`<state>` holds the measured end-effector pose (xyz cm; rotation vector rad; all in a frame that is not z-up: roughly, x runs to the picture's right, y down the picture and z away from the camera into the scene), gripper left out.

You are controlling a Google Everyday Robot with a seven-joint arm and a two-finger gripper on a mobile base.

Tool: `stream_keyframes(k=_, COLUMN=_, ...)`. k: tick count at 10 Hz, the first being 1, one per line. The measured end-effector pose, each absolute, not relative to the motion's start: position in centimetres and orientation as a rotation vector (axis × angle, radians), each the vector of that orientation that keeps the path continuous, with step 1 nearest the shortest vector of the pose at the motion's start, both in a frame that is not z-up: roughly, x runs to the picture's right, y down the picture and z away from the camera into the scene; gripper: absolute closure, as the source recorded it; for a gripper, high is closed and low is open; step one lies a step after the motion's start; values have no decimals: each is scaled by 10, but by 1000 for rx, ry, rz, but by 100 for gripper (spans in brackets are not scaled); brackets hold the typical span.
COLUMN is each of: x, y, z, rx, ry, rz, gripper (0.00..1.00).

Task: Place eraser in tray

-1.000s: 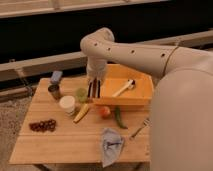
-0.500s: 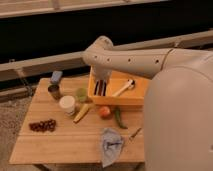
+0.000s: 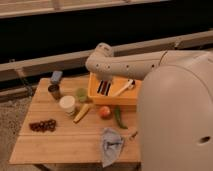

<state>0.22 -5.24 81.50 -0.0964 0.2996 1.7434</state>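
Reaching into tray (image 3: 95, 95), pincer (image 3: 104, 88) half-hidden

Big pale body filling the right side, rounded shell close to the lens. Arm (image 3: 131, 64) reaching out leftward from the shoulder, long thick link running nearly level across the middle. Elbow joint (image 3: 101, 52) bulging at the far left end, bending sharply down. End effector (image 3: 104, 88) hanging straight below that bend, pointing downward, dark fingers (image 3: 100, 87) side by side as thin vertical bars. Wrist mostly hidden behind the forearm link. Whole arm held high, well above the surface (image 3: 60, 140).
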Motion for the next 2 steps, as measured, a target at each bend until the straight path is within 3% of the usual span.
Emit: stream_keyframes(k=2, x=3, y=-53, z=815, rx=-92, ry=297, rz=1744, gripper=20)
